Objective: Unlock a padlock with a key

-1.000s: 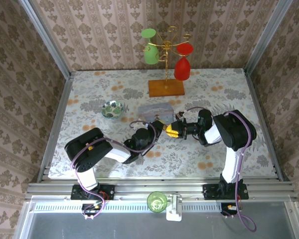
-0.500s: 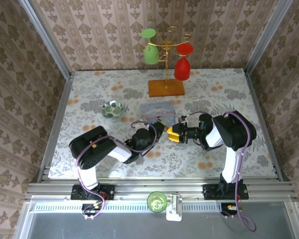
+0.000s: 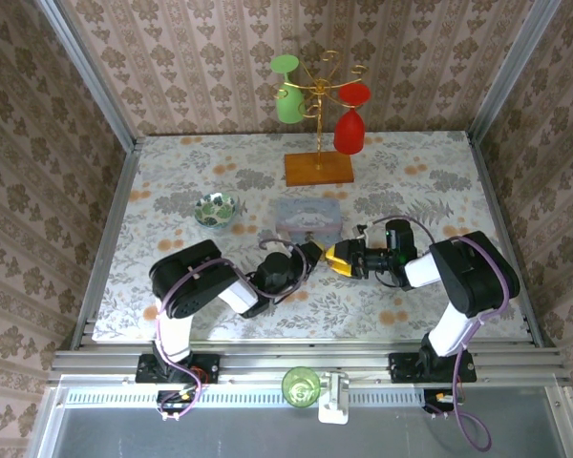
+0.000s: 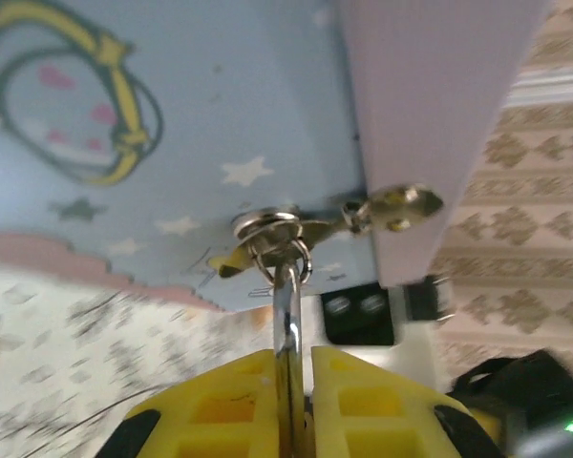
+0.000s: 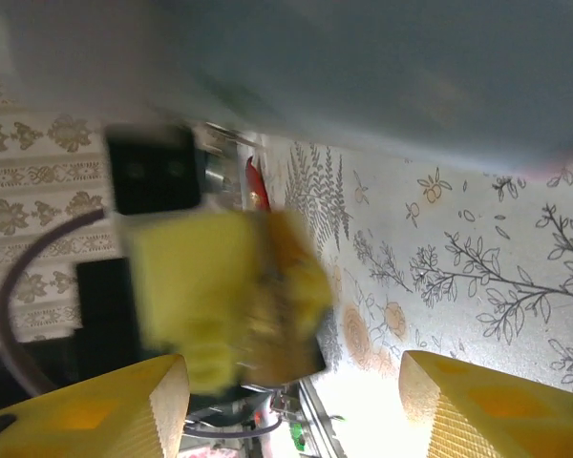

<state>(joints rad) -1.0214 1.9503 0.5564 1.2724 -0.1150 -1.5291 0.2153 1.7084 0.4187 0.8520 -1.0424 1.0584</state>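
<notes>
Padlock, a brass speck by the box with its shackle through the latch, is in the left gripper's fingers: the right gripper gapes empty close by, and inserting and turning the key apparently are done.

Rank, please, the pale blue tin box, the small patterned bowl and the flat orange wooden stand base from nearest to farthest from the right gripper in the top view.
From the right gripper:
1. Pale blue tin box, just beyond it, slightly left.
2. Flat orange wooden base, farther back, toward the rear wall.
3. Small patterned bowl, far across to the left.
</notes>
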